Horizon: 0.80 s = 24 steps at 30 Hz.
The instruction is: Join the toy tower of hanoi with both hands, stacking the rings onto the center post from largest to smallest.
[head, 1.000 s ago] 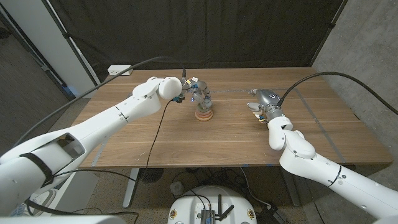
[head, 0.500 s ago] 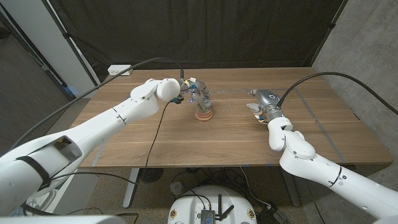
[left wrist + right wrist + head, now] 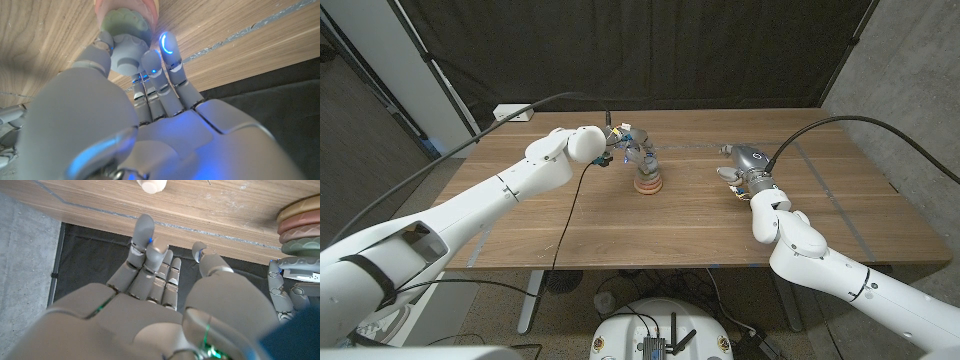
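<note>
A stack of rings (image 3: 648, 183), tan at the bottom with pink and green above, stands on the table's middle. My left hand (image 3: 633, 150) hovers right over it. In the left wrist view my left hand (image 3: 125, 130) pinches a small blue-grey ring (image 3: 127, 50) just above the green ring (image 3: 125, 22). My right hand (image 3: 748, 165) stands off to the right, fingers apart, holding nothing. A small cream piece (image 3: 727, 172) lies beside it on the wood, just past its fingertips (image 3: 152, 185). The right wrist view shows my right hand (image 3: 150, 295) and the stack (image 3: 300, 220).
A white box (image 3: 513, 113) sits at the table's back left corner. A black cable (image 3: 572, 205) runs from my left wrist across the table to its front edge. Grey tape lines (image 3: 820, 170) cross the wood on the right. A black curtain hangs behind.
My left arm has shifted slightly to the left while its hand stays over the stack with the small ring. The right hand has not moved.
</note>
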{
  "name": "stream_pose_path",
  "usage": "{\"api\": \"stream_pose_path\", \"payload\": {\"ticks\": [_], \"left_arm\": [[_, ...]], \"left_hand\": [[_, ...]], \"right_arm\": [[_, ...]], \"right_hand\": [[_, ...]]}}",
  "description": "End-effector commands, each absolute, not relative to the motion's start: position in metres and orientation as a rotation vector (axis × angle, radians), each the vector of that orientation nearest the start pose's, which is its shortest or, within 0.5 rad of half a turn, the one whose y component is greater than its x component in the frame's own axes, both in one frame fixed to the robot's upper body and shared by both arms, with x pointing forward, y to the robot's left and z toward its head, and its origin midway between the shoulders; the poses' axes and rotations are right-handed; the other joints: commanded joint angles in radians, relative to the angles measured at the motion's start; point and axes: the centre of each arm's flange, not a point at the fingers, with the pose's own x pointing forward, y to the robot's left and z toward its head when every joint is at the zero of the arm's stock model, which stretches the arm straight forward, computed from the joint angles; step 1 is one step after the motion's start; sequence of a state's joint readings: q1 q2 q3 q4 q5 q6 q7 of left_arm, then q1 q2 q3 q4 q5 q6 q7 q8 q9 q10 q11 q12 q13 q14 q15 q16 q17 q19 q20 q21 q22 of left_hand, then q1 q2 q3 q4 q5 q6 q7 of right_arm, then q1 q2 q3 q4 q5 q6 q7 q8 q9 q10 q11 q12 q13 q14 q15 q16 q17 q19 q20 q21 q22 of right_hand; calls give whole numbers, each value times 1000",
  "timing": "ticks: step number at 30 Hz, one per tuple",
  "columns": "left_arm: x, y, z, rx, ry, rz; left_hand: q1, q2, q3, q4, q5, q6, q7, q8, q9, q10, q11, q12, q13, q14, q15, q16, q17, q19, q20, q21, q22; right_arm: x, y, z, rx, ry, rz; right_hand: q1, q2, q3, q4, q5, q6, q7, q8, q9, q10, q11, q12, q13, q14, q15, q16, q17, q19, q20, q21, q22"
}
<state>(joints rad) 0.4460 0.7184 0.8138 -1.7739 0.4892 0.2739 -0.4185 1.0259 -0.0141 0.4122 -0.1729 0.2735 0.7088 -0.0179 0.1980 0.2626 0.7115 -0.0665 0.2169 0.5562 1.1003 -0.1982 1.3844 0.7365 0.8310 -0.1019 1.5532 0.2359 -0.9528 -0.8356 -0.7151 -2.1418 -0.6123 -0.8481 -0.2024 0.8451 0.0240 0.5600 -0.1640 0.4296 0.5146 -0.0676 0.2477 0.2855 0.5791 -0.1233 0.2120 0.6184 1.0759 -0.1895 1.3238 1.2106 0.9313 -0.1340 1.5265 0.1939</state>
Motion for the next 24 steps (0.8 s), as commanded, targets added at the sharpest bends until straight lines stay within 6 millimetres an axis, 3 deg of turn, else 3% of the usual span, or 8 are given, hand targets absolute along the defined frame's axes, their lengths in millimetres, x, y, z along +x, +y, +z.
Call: {"api": "stream_pose_path", "payload": {"ticks": [1,11,24], "left_arm": [[609,135,79,1549,-491,-316],[614,142,75,1533,-476,-320],[618,134,72,1553,-472,-352]], "left_hand": [[14,15,2,5,3,11,2,9,3,123,-107,4,15,7,-22,-3,3,-2,-111,4,2],[14,17,0,6,2,12,2,8,5,122,-108,3,18,10,-22,-6,3,-1,-111,5,3],[15,16,-2,5,1,16,1,9,6,126,-107,1,16,9,-22,-13,-2,0,-111,6,4]], "right_arm": [[528,-211,-31,-1344,-438,-341],[529,-213,-32,-1342,-433,-342],[530,-213,-32,-1333,-431,-348]], "right_hand": [[-5,7,8,1,5,6,-1,-3,5,7,3,-4,5,11,-29,8,5,6,-82,4,2],[-6,10,10,2,7,8,-2,-3,6,8,4,-4,5,11,-29,8,5,6,-82,3,1],[-10,13,11,3,9,8,-3,-4,6,8,5,-5,5,11,-29,9,6,6,-81,4,2]]}}
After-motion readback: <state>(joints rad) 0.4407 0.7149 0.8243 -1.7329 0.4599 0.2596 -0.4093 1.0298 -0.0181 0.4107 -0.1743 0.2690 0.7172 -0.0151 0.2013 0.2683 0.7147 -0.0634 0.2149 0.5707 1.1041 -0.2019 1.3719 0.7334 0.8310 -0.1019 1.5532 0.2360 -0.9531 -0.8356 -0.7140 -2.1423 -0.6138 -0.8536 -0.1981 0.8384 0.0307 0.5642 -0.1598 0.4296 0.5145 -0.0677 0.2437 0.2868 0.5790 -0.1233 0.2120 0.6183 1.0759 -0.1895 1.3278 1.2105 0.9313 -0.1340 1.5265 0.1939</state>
